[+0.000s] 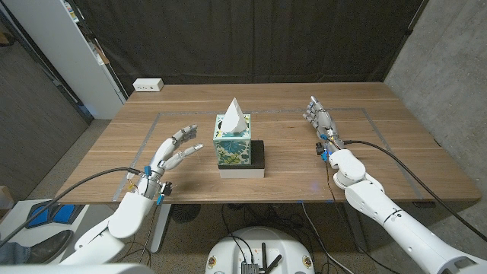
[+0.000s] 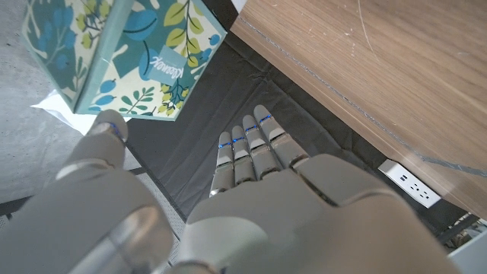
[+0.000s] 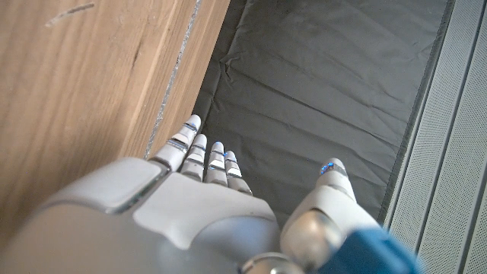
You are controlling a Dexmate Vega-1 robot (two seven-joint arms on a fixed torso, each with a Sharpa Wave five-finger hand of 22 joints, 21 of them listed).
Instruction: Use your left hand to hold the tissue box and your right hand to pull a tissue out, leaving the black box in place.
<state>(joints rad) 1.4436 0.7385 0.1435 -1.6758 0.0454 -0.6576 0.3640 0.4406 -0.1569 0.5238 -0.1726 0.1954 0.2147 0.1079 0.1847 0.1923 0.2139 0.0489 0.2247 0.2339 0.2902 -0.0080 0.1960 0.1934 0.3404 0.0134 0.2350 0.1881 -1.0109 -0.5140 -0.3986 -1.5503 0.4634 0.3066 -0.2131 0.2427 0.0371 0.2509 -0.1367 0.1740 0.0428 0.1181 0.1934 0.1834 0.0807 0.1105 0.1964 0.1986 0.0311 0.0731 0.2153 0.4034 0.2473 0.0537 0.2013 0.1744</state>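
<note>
Spanning dark-curtained room, wooden table (image 1: 396,152)

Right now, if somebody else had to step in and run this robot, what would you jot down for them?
Left hand: open, fingers spread, beside the tissue box on its left, not touching it.
Right hand: open, holding nothing, well off to the right of the box.
Tissue box: upright near the table middle, sitting on the black box, with a tissue sticking up from its top.
Done: nothing yet; the box is not held and the tissue is not pulled.
Left: grip the box with the left hand, bring the right hand over, pinch the tissue and draw it out, keeping the black box where it is.
</note>
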